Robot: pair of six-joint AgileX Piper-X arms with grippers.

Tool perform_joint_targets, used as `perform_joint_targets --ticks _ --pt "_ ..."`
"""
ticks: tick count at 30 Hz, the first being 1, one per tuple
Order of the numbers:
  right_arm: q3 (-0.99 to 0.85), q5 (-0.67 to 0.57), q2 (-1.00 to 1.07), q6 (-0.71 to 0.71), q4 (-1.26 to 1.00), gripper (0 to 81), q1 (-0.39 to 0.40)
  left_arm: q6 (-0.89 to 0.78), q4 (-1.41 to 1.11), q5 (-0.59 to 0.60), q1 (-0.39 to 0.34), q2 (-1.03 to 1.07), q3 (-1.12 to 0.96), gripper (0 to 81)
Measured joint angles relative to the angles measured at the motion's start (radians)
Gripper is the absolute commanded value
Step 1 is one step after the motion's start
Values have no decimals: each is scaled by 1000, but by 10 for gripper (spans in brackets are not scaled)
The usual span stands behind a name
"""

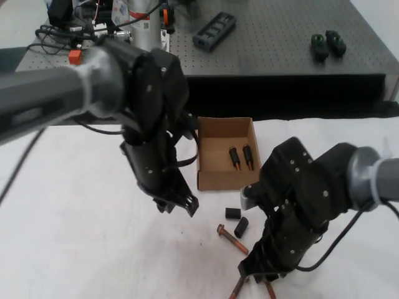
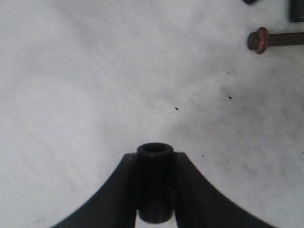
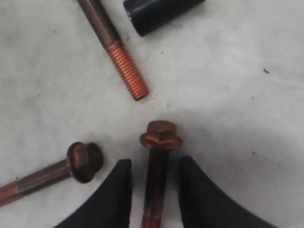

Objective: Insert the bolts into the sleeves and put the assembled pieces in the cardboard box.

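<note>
White cloth: left jaws grip sleeve, right jaws released astride bolt, bolts beside

We're seeing a white cloth covering the worktop; past its far edge a grey perforated table is carrying cables and a dark tray.

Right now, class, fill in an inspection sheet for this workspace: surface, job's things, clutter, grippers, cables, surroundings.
Surface: white cloth cover.
Job's things: brown cardboard box holds two assembled pieces; two loose black cylindrical sleeves, three copper-coloured hex-head bolts on cloth.
Clutter: nothing seen.
Grippers: left gripper shut on black sleeve; right gripper open, astride one bolt.
Cables: black cables tangled at back left; more trail from both arms.
Surroundings: grey perforated metal bench, black slotted tray, two black-and-green parts.
</note>
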Motion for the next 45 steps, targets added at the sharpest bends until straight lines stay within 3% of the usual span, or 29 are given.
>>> perform_joint_targets --ticks 4,7,8,16,21,24,26,32,38,45 --pt "-4 12 8 0 0 132 0 -37 -19 19 0 -103 82 6" --pt "-4 13 8 -4 -13 27 0 -70 -68 94 0 -159 128 6" --pt "-4 13 9 -6 -21 62 0 -83 -90 130 0 -176 143 6" --pt "29 -55 -61 -2 -112 62 -39 -255 -445 394 0 -397 411 6" --pt "135 -266 -317 91 -256 62 -100 -381 -724 596 -10 -511 581 6" --pt "197 -339 -438 167 -368 62 -107 -443 -880 654 -27 -526 652 6" --pt "250 -381 -546 250 -503 62 -106 -457 -920 668 -38 -528 665 6" --pt "322 -419 -681 420 -765 62 -94 -483 -1127 698 -170 -532 681 6" --pt "341 -479 -693 587 -945 62 -94 -483 -1167 609 -183 -532 681 6" --pt "341 -541 -693 621 -954 62 -92 -483 -1180 576 -183 -532 681 6"
